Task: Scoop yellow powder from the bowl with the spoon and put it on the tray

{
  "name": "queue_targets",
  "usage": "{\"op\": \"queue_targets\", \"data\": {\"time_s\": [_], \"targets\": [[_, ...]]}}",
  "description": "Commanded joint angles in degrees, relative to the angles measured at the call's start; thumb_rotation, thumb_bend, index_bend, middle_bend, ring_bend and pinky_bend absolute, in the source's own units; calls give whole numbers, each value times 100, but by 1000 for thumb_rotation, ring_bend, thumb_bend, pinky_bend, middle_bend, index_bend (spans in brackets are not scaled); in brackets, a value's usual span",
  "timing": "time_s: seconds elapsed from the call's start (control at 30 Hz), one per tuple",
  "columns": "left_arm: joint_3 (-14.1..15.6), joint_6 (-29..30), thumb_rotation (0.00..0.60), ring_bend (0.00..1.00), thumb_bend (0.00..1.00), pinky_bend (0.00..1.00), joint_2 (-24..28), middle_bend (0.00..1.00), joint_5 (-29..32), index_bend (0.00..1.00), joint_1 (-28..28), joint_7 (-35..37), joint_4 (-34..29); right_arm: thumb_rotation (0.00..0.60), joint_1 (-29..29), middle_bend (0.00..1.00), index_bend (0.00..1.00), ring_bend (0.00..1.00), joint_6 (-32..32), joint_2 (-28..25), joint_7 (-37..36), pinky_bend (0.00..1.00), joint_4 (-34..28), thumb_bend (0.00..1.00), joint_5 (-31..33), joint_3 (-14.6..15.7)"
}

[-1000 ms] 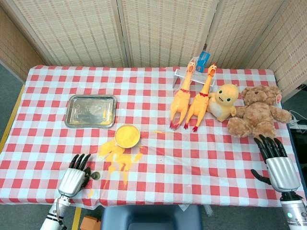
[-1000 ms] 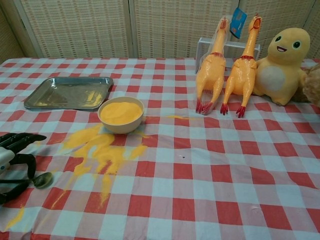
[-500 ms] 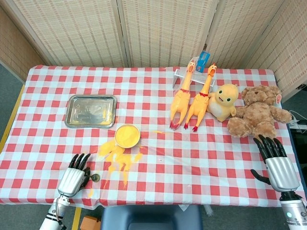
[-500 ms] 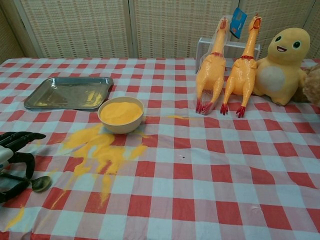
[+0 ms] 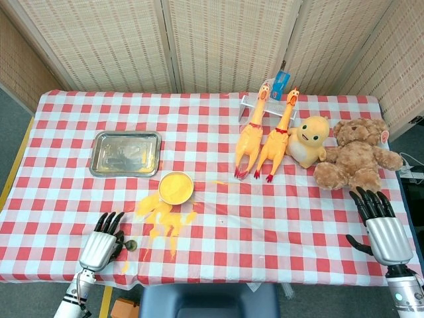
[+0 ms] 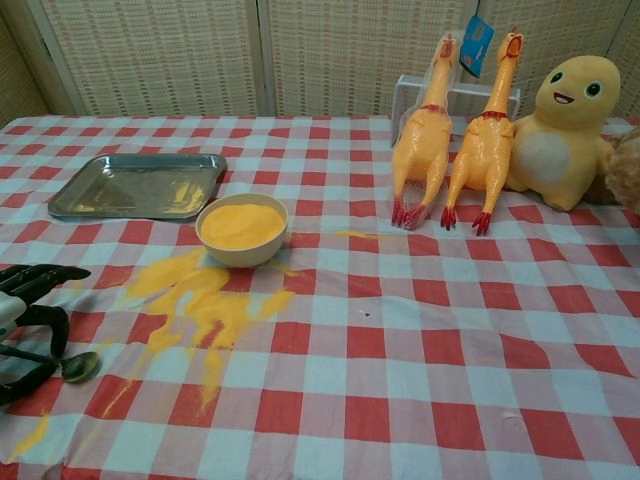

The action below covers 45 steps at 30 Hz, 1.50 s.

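Checked cloth under a wicker screen: your left hand pinches the spoon at the near left edge, its scoop low and empty. Bowl sits just near the tray, keeping carries short. Your right hand rests open, holding nothing.

Both views are bright and evenly lit by soft, diffuse light from above; colours read clean and saturated. Shadows are faint and short, tucked close under the bowl and the rubber chickens. The metal tray shows a mild grey sheen with no harsh glare. The head view is sharp throughout, with slight bowing at its edges. In the chest view the left hand at the frame edge looks a little soft.
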State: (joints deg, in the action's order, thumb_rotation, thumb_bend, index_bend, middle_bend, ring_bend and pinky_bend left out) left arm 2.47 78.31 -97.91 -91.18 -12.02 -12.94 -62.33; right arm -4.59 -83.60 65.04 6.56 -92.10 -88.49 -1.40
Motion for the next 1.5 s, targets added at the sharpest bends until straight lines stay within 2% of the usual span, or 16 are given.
{"op": "queue_targets", "data": {"time_s": [0.03, 0.23, 0.63, 0.97, 1.2, 1.5], "targets": [[1, -6, 600, 0, 425, 62, -5, 49, 4, 567, -5, 4, 9, 600, 2, 0, 0, 0, -3, -4, -4, 0, -2, 109, 3, -2], [-6, -106, 600, 0, 437, 63, -12, 50, 58, 576, -39, 64, 36, 600, 3, 0, 0, 0, -3, -8, -3, 0, -6, 109, -6, 5], [-16, 98, 600, 0, 592, 73, -55, 92, -27, 687, -35, 470, 175, 600, 1, 0, 0, 0, 6, -7, 15, 0, -16, 109, -24, 20], [-78, 332, 600, 0, 601, 73, -53, 103, -80, 708, -26, 566, 244, 600, 8, 0, 0, 0, -12, -15, 4, 0, -27, 109, -44, 26], [-313, 751, 600, 0, 600, 73, 148, 110, -189, 712, -99, 457, -85, 600, 17, 0, 0, 0, -35, -27, -16, 0, -37, 109, -61, 30], [-801, 738, 600, 0, 598, 73, 325, 115, -211, 717, -534, -307, -662, 600, 39, 0, 0, 0, -94, -78, -120, 0, -45, 109, -72, 14]]}}
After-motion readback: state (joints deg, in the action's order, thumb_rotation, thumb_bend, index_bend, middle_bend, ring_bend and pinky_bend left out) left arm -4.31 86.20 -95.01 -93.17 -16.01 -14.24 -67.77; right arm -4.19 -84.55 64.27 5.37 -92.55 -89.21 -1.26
